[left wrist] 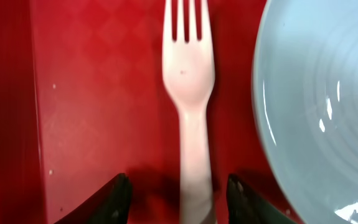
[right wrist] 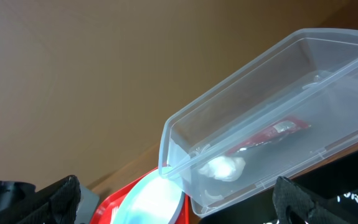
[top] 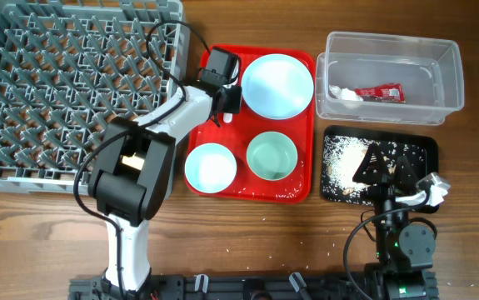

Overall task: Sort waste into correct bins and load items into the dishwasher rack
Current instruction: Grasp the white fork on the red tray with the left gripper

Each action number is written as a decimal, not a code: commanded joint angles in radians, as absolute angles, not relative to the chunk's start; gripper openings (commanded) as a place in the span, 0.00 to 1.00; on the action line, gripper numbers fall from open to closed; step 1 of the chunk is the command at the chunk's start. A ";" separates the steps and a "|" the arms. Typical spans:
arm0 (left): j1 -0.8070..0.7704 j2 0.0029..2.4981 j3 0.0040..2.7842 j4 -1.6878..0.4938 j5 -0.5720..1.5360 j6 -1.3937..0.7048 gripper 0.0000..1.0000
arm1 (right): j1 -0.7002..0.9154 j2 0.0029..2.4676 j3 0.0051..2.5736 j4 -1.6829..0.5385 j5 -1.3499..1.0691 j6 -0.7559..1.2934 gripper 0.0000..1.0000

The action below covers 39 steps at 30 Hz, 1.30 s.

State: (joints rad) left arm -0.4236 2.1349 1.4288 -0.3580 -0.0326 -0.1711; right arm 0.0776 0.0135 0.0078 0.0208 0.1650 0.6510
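Observation:
A white plastic fork (left wrist: 188, 68) lies on the red tray (left wrist: 91, 93), left of the pale-blue plate (left wrist: 315, 112). My left gripper (left wrist: 180, 199) is open, its fingers either side of the fork's handle; in the overhead view it (top: 225, 107) is at the tray's upper left beside the plate (top: 276, 83). Two pale-blue bowls (top: 210, 167) (top: 272, 156) sit at the tray's front. The clear tub (top: 389, 75) holds a red wrapper (top: 381, 92) and a white scrap (top: 343, 93). My right gripper (top: 389, 167) is open and empty above the black tray (top: 422, 150), which holds rice crumbs (top: 343, 162). The cup and spoon are out of view.
The grey dishwasher rack (top: 72, 83) fills the far left and holds a yellow item near its front right corner. A few crumbs lie on the table in front of the red tray (top: 306, 196). In the right wrist view the tub (right wrist: 272, 118) and plate (right wrist: 154, 199) lie ahead.

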 commanded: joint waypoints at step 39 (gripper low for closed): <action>-0.425 1.794 1.425 -0.690 -0.065 -0.188 0.41 | 0.073 0.004 0.005 0.025 0.161 0.658 1.00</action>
State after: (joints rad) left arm -0.4133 1.7161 1.4269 -0.6506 -0.0662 -0.1852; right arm 0.0776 0.0135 0.0078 0.0208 0.1650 0.6510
